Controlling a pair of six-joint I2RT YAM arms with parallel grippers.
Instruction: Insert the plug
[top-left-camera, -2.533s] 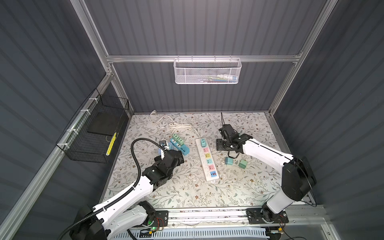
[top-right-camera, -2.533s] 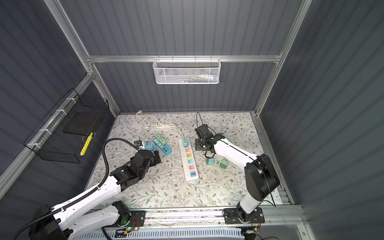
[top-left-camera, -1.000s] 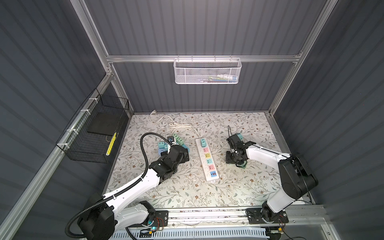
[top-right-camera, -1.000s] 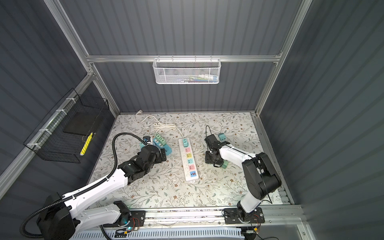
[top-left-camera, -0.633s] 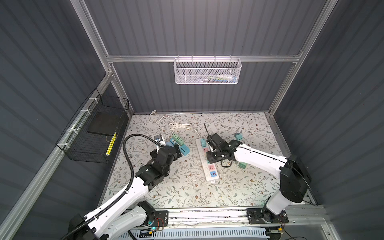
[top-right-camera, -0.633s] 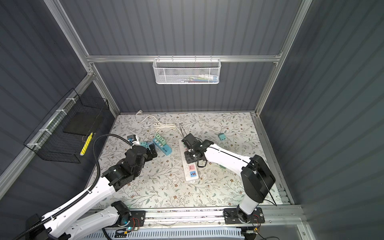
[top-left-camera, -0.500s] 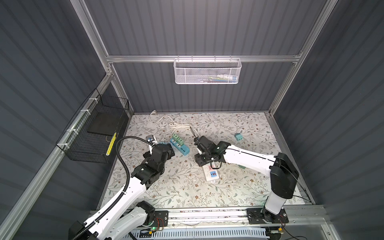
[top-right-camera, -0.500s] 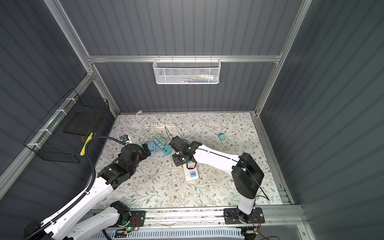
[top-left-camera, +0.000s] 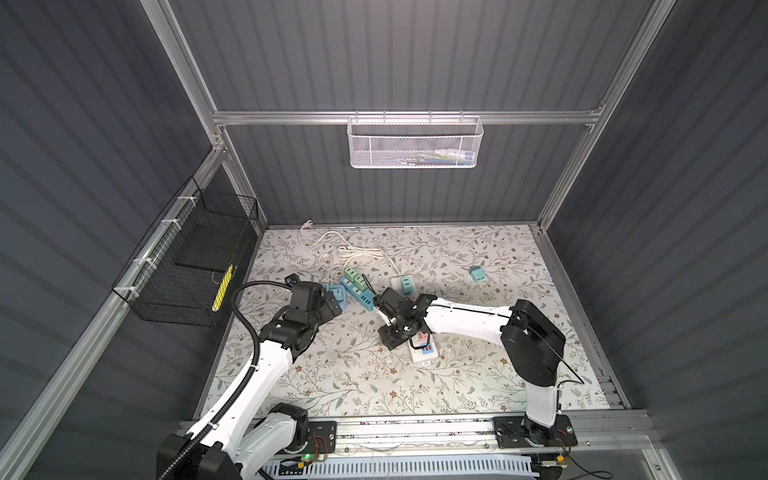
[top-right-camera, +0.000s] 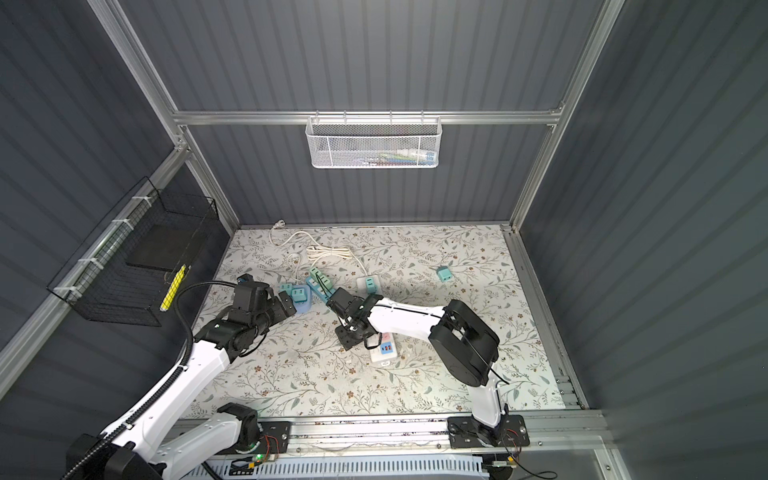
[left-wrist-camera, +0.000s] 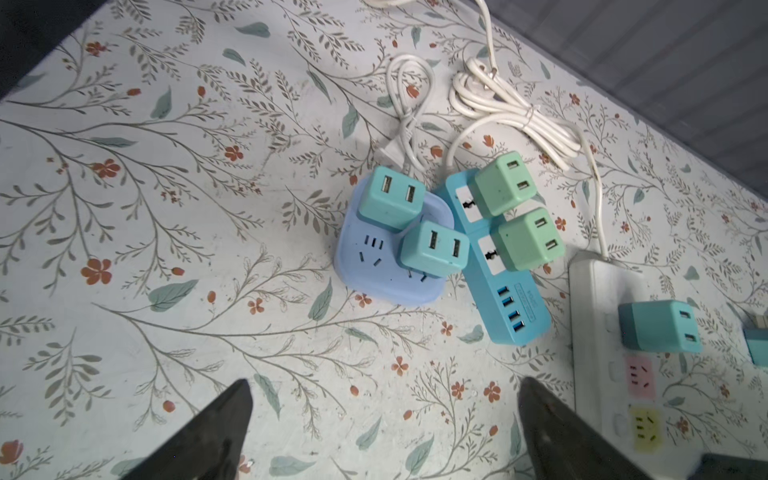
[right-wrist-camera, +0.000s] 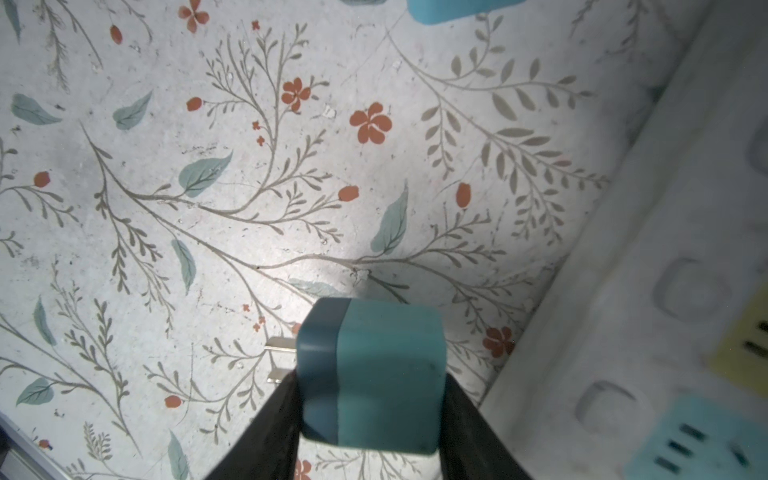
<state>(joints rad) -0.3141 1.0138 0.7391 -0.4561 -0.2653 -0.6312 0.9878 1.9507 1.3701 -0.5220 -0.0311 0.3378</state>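
Holding the plug (right-wrist-camera: 374, 374) clamped in our right claw (right-wrist-camera: 370, 399) just beside the white power strip (right-wrist-camera: 665, 249), near the tabletop's (right-wrist-camera: 166, 208) middle, we should turn its prongs (right-wrist-camera: 279, 353), pointing away, down over a free socket (left-wrist-camera: 646, 428) and press straight. Our left claw (left-wrist-camera: 386, 390) hangs wide open. Our right arm (top-left-camera: 465, 320) hides most of the strip in both top views.

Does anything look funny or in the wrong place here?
The held plug in the right gripper looks askew: its prongs point sideways across the mat, away from the white power strip. A loose plug also lies alone, apart from the strips.
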